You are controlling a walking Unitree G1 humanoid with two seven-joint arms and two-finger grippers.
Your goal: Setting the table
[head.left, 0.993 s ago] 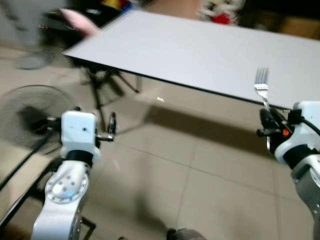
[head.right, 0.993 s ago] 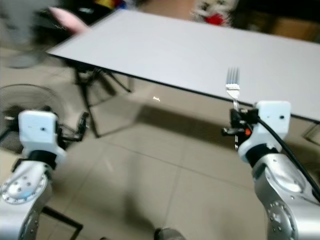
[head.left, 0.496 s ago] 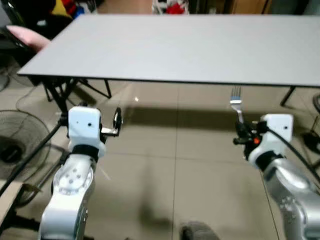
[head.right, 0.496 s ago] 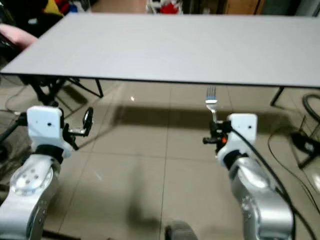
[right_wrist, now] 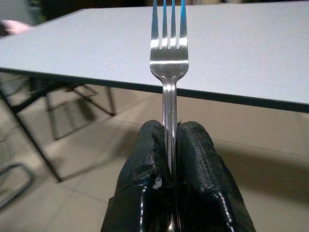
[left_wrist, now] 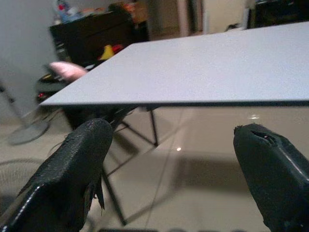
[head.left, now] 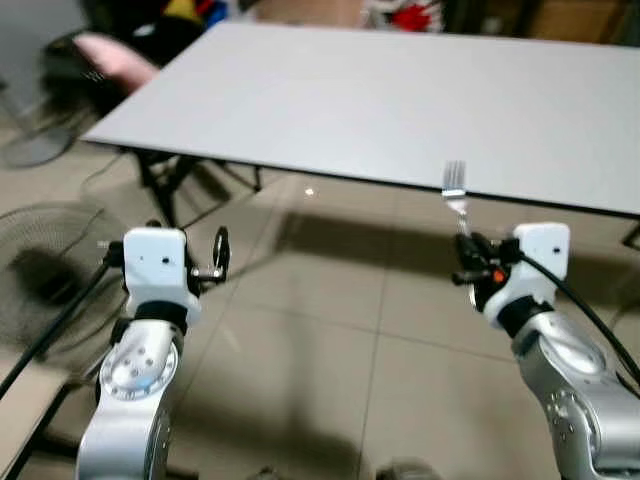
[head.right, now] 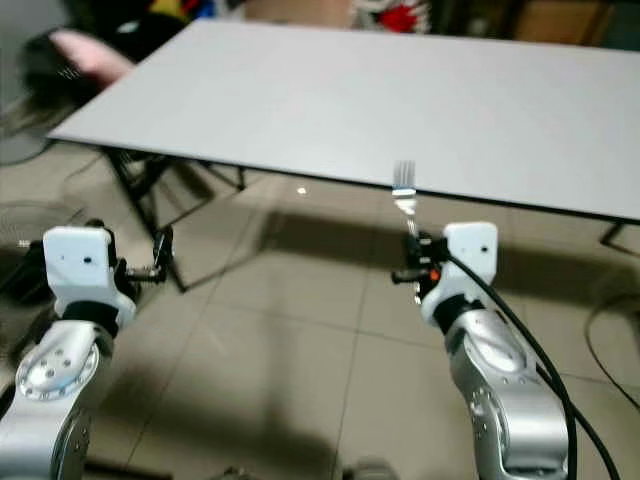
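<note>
A silver fork stands upright in my right gripper, which is shut on its handle; the tines point up just before the near edge of the white table. In the right wrist view the black fingertips pinch the fork's stem. My left gripper is held out over the floor, short of the table's near left corner. It is open with nothing between its fingers.
A floor fan stands on the tiles at my left. Black folding table legs show under the table's left end. Pink and coloured items lie beyond the far left corner. Beige tiled floor lies between me and the table.
The whole view has swung, so the table now runs at a slight slant with its right end nearer. The fork stays held upright in my right gripper; my left gripper stays open.
</note>
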